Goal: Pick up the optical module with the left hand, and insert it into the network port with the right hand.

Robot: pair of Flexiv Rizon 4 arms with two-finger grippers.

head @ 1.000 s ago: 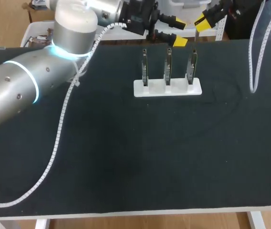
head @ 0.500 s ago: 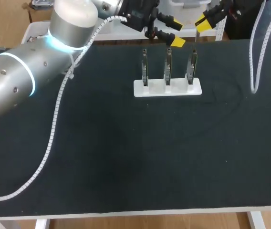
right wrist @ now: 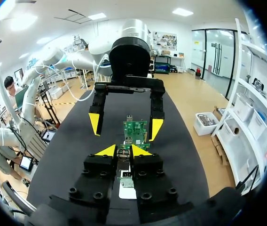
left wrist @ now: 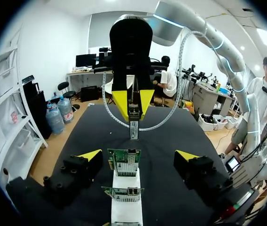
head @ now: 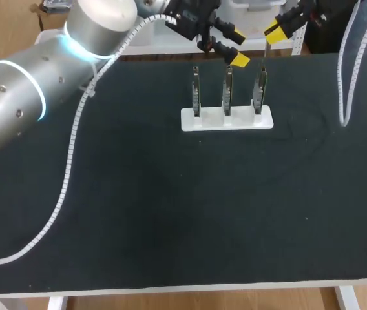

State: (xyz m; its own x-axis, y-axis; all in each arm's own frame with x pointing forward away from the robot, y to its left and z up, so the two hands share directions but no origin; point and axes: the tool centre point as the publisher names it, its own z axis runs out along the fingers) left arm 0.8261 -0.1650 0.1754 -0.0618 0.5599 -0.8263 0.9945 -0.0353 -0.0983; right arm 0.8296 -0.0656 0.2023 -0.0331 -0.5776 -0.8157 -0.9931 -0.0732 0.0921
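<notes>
A white stand (head: pixel 227 121) at the back of the black table holds three upright network cards (head: pixel 227 90). My right gripper (head: pixel 272 31) hangs above the rightmost card (head: pixel 260 90), shut on a slim optical module (left wrist: pixel 134 127) that points down at the cards. The right wrist view shows the module (right wrist: pixel 123 153) between my right gripper's (right wrist: pixel 123 150) yellow tips, with the cards (right wrist: pixel 136 132) below. My left gripper (head: pixel 238 45) stands wide open and empty behind the middle card, facing my right gripper (left wrist: pixel 133 106). In the left wrist view my left gripper (left wrist: pixel 139 157) straddles the farthest card (left wrist: pixel 125 162).
My left arm's white spiral cable (head: pixel 67 187) trails over the table's left side. A second cable loop (head: pixel 346 84) hangs down at the back right. The dark mat (head: pixel 203 213) reaches to the front edge.
My left arm has swung a little toward the back of the table, dragging its cable along. Its gripper stays open behind the stand. My right gripper holds still with the module.
</notes>
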